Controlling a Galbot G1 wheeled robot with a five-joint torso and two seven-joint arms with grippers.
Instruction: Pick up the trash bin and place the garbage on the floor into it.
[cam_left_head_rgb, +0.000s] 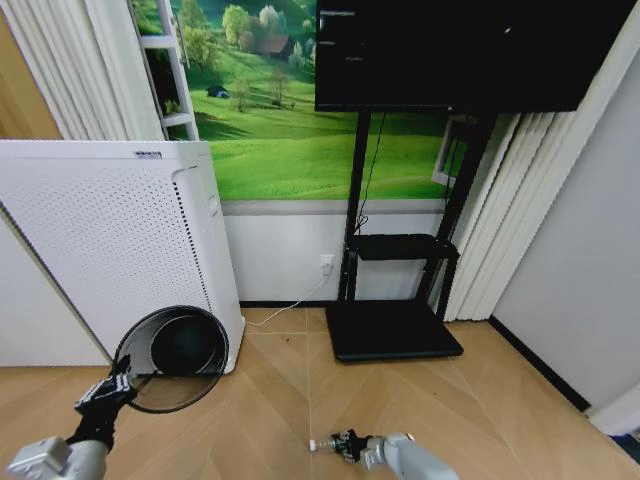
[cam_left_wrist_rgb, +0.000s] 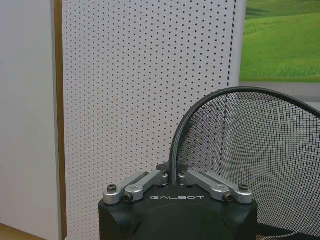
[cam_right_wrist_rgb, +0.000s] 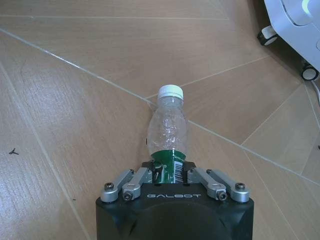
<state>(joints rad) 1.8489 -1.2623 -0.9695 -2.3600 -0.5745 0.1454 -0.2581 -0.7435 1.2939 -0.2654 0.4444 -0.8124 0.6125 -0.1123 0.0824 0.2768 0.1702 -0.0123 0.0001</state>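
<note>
While the left gripper (cam_left_head_rgb: 118, 383) at lower left has its fingers clamped on the trash bin (cam_left_head_rgb: 178, 352) rim, the right gripper (cam_right_wrist_rgb: 168, 170) at bottom centre pinches the bottle (cam_right_wrist_rgb: 168, 134) above the floor (cam_right_wrist_rgb: 75, 115).

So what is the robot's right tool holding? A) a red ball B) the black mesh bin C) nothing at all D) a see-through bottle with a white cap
D: the right tool is shut on the clear bottle at its green label, white cap pointing away, above the wooden floor; the left tool grips the rim of the trash bin.
</note>
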